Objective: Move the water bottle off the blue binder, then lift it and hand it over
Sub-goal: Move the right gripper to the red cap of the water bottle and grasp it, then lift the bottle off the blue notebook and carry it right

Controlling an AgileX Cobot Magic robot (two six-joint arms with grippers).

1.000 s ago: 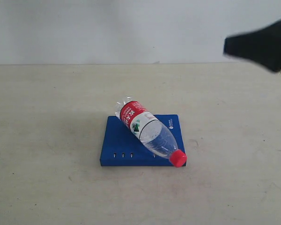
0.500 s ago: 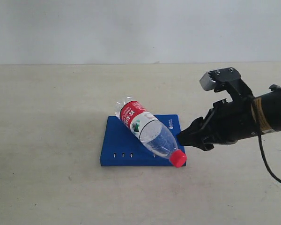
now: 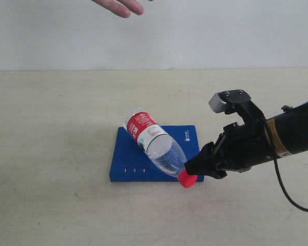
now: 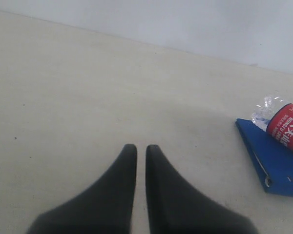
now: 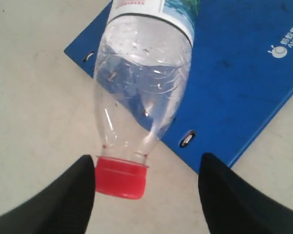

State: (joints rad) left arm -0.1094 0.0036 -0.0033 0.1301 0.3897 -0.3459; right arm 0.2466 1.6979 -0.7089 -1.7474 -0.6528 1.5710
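The water bottle lies on its side across the blue binder, its red cap hanging over the binder's front right corner. My right gripper is open right at that cap. In the right wrist view the cap lies between the fingers, touching one fingertip, and the bottle stretches away over the binder. My left gripper is shut over bare table, with the binder's corner and the bottle's base off to one side.
A person's hand reaches in at the top edge of the exterior view, above and behind the binder. The beige table runs back to a white wall.
My right arm came in from the upper right and dropped to the cap. The bottle's cap end has shifted slightly left and forward. A hand has appeared at the top.
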